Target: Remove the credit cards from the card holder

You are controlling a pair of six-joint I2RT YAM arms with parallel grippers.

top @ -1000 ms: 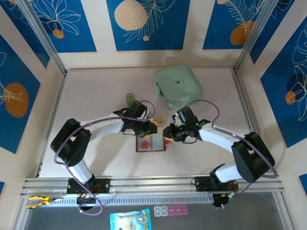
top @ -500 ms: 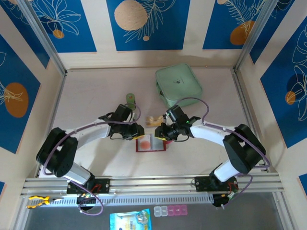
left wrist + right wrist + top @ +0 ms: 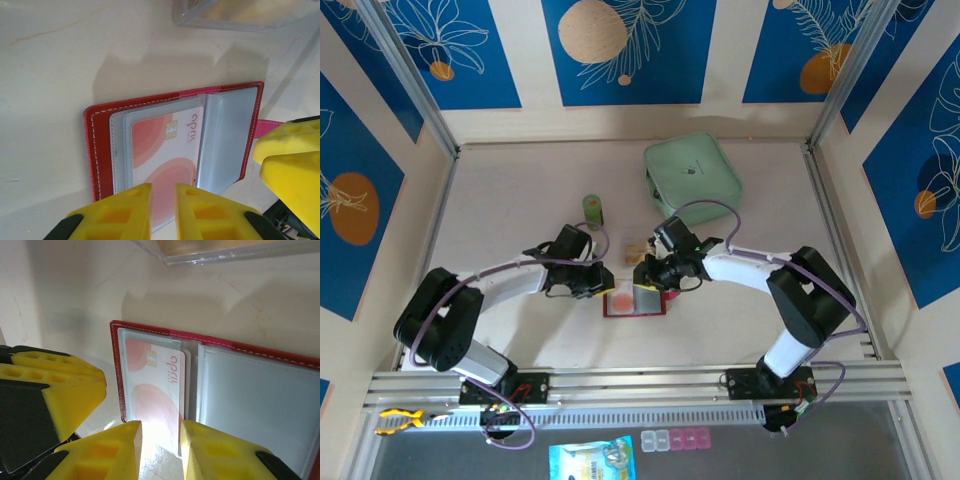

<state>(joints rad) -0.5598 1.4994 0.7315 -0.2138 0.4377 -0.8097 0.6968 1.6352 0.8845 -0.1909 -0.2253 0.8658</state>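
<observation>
Left wrist view: flat red card holder (image 3: 92, 150) lies open mid-tabletop (image 3: 50, 75), toward the near edge, a thin pink-white credit card (image 3: 165, 150) in its clear sleeve: likely light, stiff, slick, best pinched at its near edge. Jaws of left gripper (image 3: 163, 192) and right gripper (image 3: 161, 432) stand narrow; any grip is hidden

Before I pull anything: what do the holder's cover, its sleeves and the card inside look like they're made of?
Cover: red leather or faux leather, fairly matte, with pale stitching along its edge.
Sleeves: greyish clear soft plastic, glossy; the card's print shows through one.
Card: probably stiff plastic, smooth, printed with pink-red circles and carrying a small metallic chip.
</observation>
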